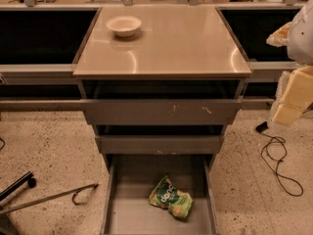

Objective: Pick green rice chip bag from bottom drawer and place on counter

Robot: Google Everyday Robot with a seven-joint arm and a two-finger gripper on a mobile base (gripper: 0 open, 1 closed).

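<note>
The green rice chip bag [170, 199] lies crinkled on the flat grey floor of the bottom drawer [129, 214], which is pulled open toward me; the bag sits right of the drawer's middle. The counter [176, 43] is the glossy beige top of the cabinet above. My gripper [279, 35] shows only partly at the right edge of the view, beside the counter's right side and high above the drawer, far from the bag. The arm's pale casing [293, 94] hangs just above it.
A white bowl [123, 25] stands on the counter's back left. Two upper grey drawers [161, 111] are slightly open above the bottom one. A black cable [279, 163] loops on the speckled floor at right. Metal rods and a caster [49, 196] lie at left.
</note>
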